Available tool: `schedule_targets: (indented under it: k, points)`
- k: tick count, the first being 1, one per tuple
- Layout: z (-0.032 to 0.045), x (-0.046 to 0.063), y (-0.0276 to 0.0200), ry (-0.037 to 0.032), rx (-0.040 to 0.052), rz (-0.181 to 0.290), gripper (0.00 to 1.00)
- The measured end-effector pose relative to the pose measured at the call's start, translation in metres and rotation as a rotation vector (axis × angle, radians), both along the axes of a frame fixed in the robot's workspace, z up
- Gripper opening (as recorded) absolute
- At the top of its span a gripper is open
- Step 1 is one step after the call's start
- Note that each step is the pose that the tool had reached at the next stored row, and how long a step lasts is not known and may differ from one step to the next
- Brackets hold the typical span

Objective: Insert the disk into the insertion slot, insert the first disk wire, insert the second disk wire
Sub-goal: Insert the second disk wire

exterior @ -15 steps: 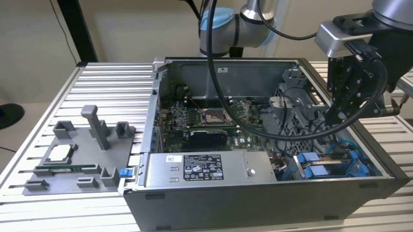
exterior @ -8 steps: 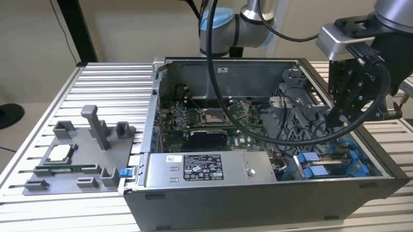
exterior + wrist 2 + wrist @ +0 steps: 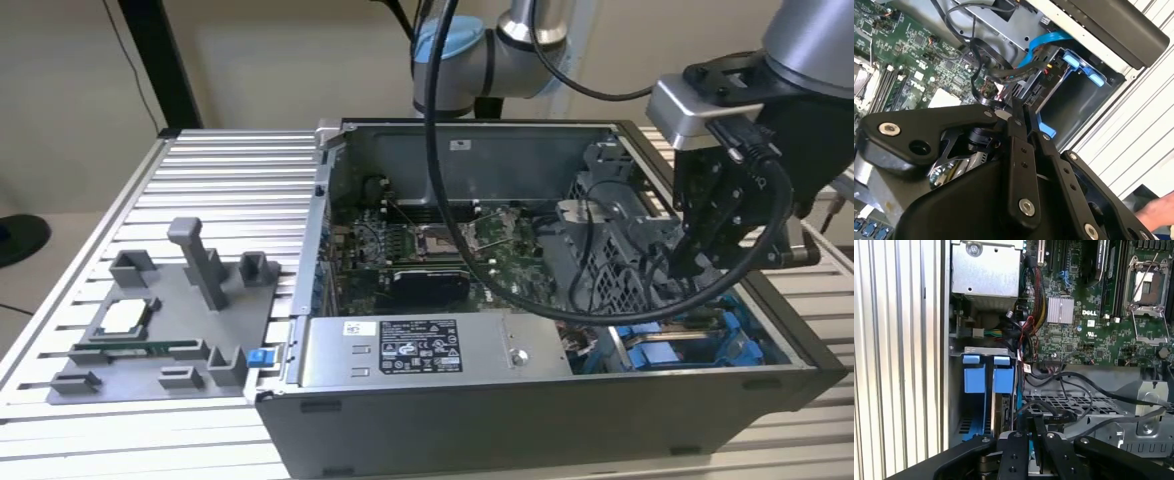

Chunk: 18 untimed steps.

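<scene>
My black gripper (image 3: 690,266) reaches down into the open computer case at the exterior view's right, over the grey sheet-metal drive cage (image 3: 627,270). In both wrist views its fingers (image 3: 1016,130) stand close together on a black disk wire (image 3: 1046,412) that loops up from the cage. Just past the fingertips sits the disk (image 3: 1002,412), seen edge-on in its blue carrier (image 3: 1003,380) inside the insertion slot (image 3: 1051,80). A second blue carrier tab (image 3: 974,375) lies beside it, and the neighbouring bay (image 3: 1079,102) looks dark and hollow.
The silver power-supply box (image 3: 414,350) lines the case's near side, and the motherboard (image 3: 427,250) lies in the middle. Loose black cables (image 3: 601,300) drape over the cage. A grey fixture tray (image 3: 160,320) stands on the ribbed table. A person's hand (image 3: 1159,212) shows beside the case.
</scene>
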<state>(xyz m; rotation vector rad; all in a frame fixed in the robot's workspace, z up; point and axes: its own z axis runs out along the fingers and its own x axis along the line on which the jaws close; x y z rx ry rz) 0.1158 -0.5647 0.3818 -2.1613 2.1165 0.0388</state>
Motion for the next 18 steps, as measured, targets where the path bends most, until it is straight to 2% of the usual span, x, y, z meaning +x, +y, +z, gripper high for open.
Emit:
schedule_targets:
  k: [3, 6, 9, 12, 18]
  points:
    - [-0.0054, 0.000, -0.0025, 0.0000, -0.0001, 0.000, 0.00]
    - [-0.0110, 0.000, -0.0092, 0.0000, 0.0002, 0.000, 0.00]
    - [-0.0165, 0.000, -0.0126, -0.0002, 0.0004, 0.000, 0.00]
    - [-0.0203, 0.000, -0.0129, -0.0006, 0.0001, 0.000, 0.00]
    - [-0.0214, 0.006, -0.0136, -0.0005, 0.0009, 0.000, 0.00]
